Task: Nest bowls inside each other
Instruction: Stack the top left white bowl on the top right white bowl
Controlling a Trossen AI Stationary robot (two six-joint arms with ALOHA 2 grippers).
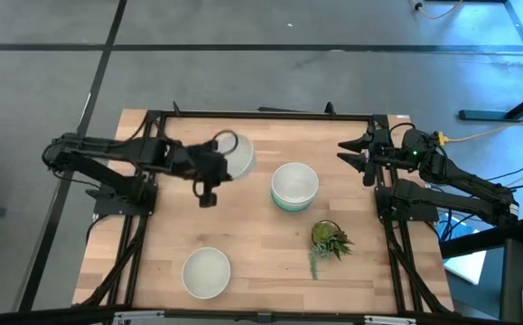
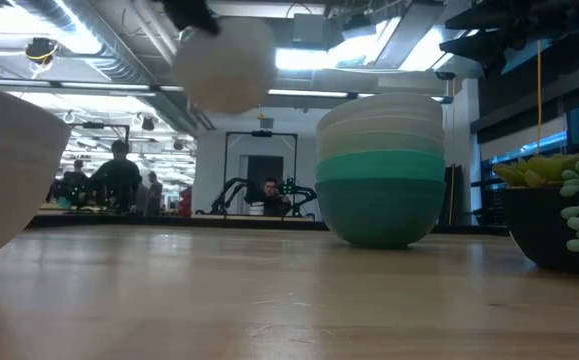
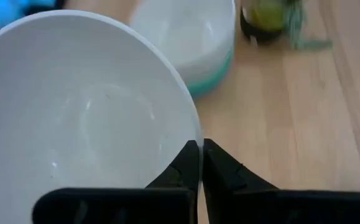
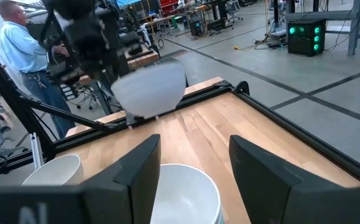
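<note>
My left gripper is shut on a white bowl and holds it in the air over the table's far left part; in the low view that bowl hangs high above the wood. A stack of nested bowls, white on top and mint then teal below, stands on its base at mid-table. A single white bowl rests on the table near the front edge. My right gripper is open at the far right edge, apart from everything. My left gripper pinches the white bowl's rim, one finger inside the bowl and one outside. It slants down from the table's left side. The bowl is lifted clear of the table and tilted, its open side turned toward the gripper.
A small spiky green plant in a dark pot stands right of centre, near the stack. Black frame rails run along the table's far and side edges. Bare wood lies between the stack and the front bowl. People show in the room behind.
</note>
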